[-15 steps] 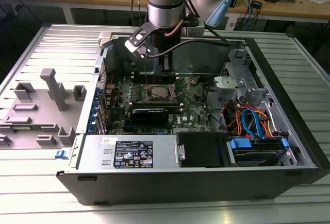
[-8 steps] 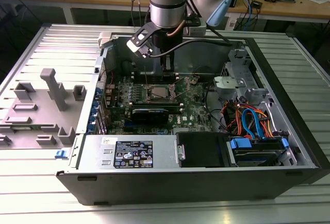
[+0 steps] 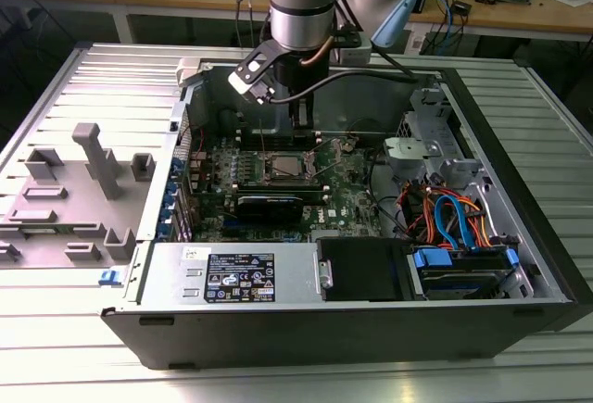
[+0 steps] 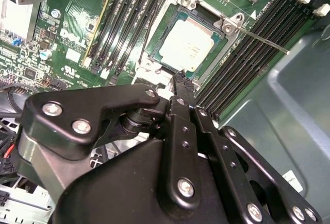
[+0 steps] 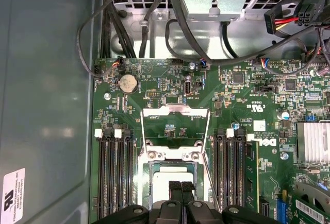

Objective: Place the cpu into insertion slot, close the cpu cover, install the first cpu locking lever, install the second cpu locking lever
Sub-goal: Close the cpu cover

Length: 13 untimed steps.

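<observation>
Exterior view: a computer case [image 3: 371, 329] bearing a printed label [image 3: 239, 278] is laid open on a slatted bench [image 3: 56, 347]. Second wrist view: the silver-topped cpu [image 4: 191, 44] is seated in the insertion slot [image 4: 206, 15]. First wrist view: the cpu cover [image 5: 175, 112] is swung open, and the gripper [image 5: 181, 187] is poised over the cpu, fingers pressed together.

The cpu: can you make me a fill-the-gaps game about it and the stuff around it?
1. The cpu lies in the insertion slot of a ____ circuit board.
2. The cpu cover is flipped ____, away from the chip.
3. Long black memory slots run along ____ sides of the insertion slot.
4. The pincer hangs over the board, holding ____.
Missing words: green; open; both; nothing.
</observation>
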Motion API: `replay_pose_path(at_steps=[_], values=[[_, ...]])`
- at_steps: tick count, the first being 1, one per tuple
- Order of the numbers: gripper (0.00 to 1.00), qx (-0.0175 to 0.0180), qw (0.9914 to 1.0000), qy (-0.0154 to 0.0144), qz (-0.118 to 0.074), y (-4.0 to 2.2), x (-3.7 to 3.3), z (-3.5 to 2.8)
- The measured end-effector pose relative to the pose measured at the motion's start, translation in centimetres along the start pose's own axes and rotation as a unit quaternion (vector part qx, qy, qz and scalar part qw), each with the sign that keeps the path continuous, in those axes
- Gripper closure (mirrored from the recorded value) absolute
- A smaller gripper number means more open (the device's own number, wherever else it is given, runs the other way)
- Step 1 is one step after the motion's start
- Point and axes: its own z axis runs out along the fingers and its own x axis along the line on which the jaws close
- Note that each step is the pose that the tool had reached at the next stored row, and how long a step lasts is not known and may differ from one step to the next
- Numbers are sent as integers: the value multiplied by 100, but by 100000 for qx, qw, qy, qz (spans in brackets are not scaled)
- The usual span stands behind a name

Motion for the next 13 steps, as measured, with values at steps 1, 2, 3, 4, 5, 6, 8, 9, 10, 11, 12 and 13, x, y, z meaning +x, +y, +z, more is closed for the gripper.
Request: replay_pose_path(at_steps=[1,2,3,4,5,6,8,9,10,11,12,13], values=[[89,-3,100000,2,0,2,0,0],[89,-5,100000,0,-7,7,0,0],[89,-2,100000,1,0,13,0,1],[89,0,100000,1,-1,18,0,1],[89,0,100000,3,0,24,0,2],[89,-2,100000,3,3,28,0,2],[89,-3,100000,2,1,37,-1,2],[89,-2,100000,3,2,40,0,3],[89,-1,100000,1,3,44,0,3],[89,-2,100000,2,1,48,0,3],[89,0,100000,3,1,54,-1,3],[89,-1,100000,0,7,57,-1,3]])
